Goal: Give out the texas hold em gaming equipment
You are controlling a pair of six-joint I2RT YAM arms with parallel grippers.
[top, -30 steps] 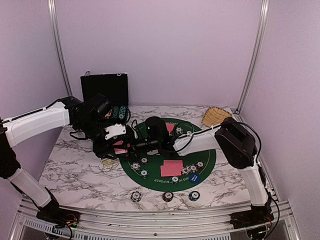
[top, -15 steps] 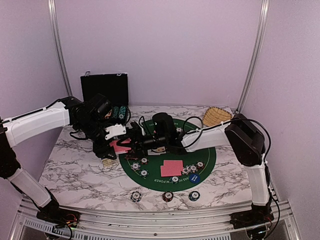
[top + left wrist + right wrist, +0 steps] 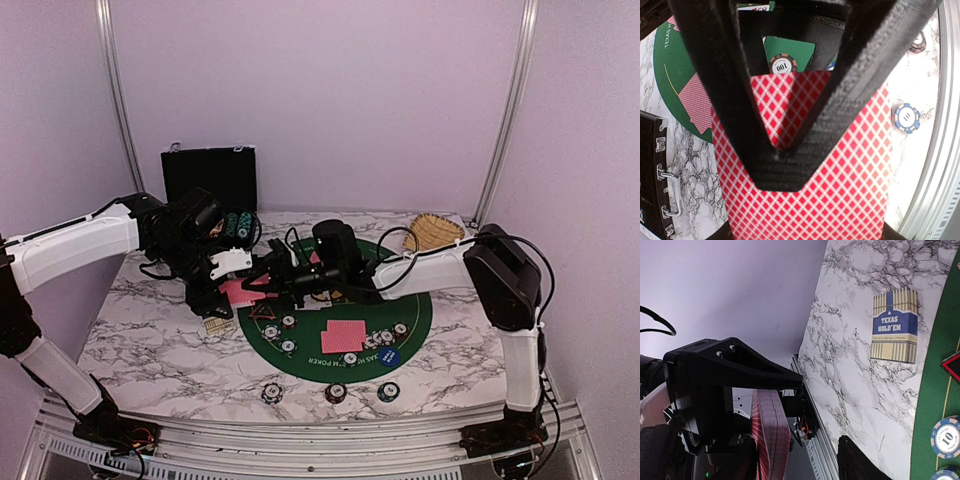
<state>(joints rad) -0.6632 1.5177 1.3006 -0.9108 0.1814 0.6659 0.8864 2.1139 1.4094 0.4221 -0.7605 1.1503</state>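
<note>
My left gripper (image 3: 232,292) is shut on a deck of red-backed playing cards (image 3: 840,190), held above the table's left side. In the left wrist view the right gripper's finger makes a V over the card backs. My right gripper (image 3: 268,280) reaches left to the deck (image 3: 771,435), which stands edge-on between its open jaws with a gap to the lower right finger (image 3: 855,462). Two cards (image 3: 343,335), striped chips (image 3: 288,346), a blue button (image 3: 390,357) and a red-black triangle marker (image 3: 268,310) lie on the green mat (image 3: 415,310).
A blue and cream card box (image 3: 895,325) lies on the marble left of the mat. Three chips (image 3: 336,392) sit near the front edge. The black case (image 3: 209,177) stands open at the back left, the wicker basket (image 3: 432,232) at the back right.
The right arm has drawn back a little to the right, and its jaws have narrowed around the deck. The left arm keeps the deck where it was.
</note>
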